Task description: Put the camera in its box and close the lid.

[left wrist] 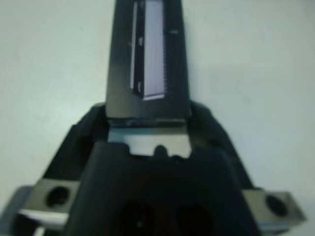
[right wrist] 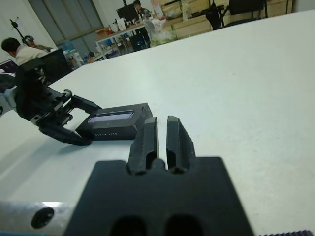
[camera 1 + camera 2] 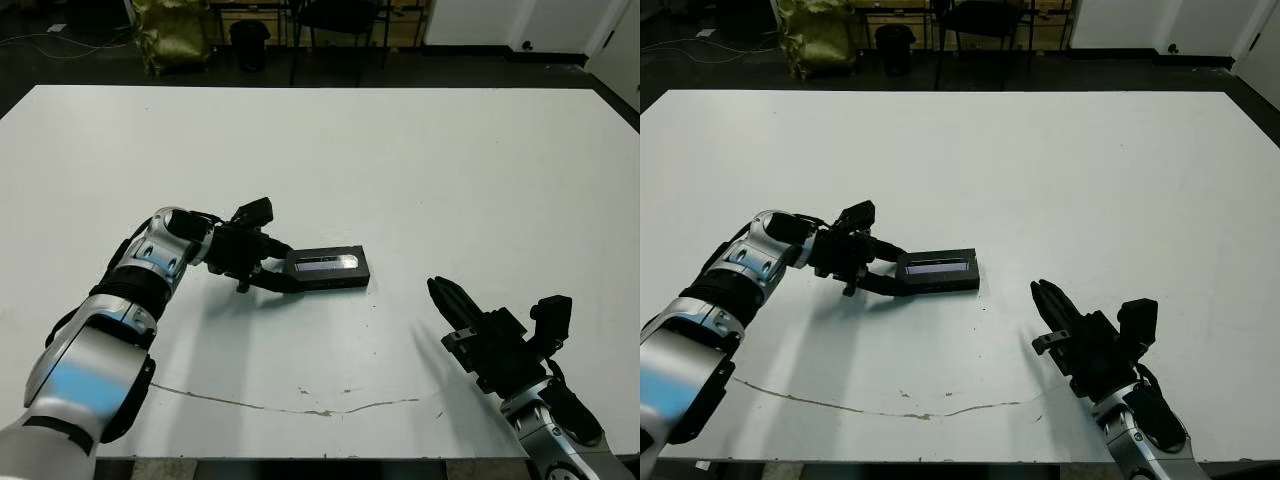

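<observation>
The lid (image 3: 330,264), black with a grey-lavender strip on top, lies flat and closed over the box on the white table (image 3: 400,150), a little left of centre. The lid covers the box, so I cannot tell the box's own wall apart. The camera is out of view. My left gripper (image 3: 284,267) straddles the left end of the lid (image 1: 152,59), one finger on each long side, shut on it. My right gripper (image 3: 440,296) hovers low at the front right, well clear of the lid (image 2: 115,118). Its fingers (image 2: 147,137) are shut on nothing.
A thin crack line (image 3: 300,405) runs along the table near its front edge. Beyond the far edge stand a yellow bag (image 3: 175,35) and chairs. A seated person (image 2: 15,49) shows past the table in the right wrist view.
</observation>
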Robot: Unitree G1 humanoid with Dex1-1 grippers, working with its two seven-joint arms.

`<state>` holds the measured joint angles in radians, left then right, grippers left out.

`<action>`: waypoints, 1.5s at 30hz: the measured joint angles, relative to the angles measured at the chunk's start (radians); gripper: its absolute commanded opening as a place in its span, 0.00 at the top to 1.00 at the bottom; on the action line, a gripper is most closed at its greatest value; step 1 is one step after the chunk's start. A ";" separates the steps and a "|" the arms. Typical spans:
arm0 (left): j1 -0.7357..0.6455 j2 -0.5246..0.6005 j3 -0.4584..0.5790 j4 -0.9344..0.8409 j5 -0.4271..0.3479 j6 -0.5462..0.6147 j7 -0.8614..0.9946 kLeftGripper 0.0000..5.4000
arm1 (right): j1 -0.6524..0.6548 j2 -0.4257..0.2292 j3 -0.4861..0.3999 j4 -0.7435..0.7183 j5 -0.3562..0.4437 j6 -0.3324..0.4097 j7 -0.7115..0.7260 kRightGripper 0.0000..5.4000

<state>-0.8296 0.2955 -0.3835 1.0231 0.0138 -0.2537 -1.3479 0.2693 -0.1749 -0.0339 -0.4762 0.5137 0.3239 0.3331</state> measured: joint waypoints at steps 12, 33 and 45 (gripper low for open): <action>-0.002 0.084 -0.042 -0.090 0.020 -0.062 -0.092 0.00 | -0.011 -0.002 -0.002 0.027 0.005 -0.020 0.051 1.00; 0.829 0.138 0.627 -0.963 -0.250 0.227 0.744 0.16 | -0.026 0.001 -0.001 0.004 -0.018 -0.011 0.004 1.00; 1.107 -0.320 0.509 -1.274 -0.180 0.032 1.167 0.71 | -0.043 0.053 0.020 0.070 -0.061 -0.015 -0.054 1.00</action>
<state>0.2776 -0.0243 0.1260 -0.2505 -0.1666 -0.2213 -0.1805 0.2259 -0.1221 -0.0141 -0.4062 0.4531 0.3084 0.2793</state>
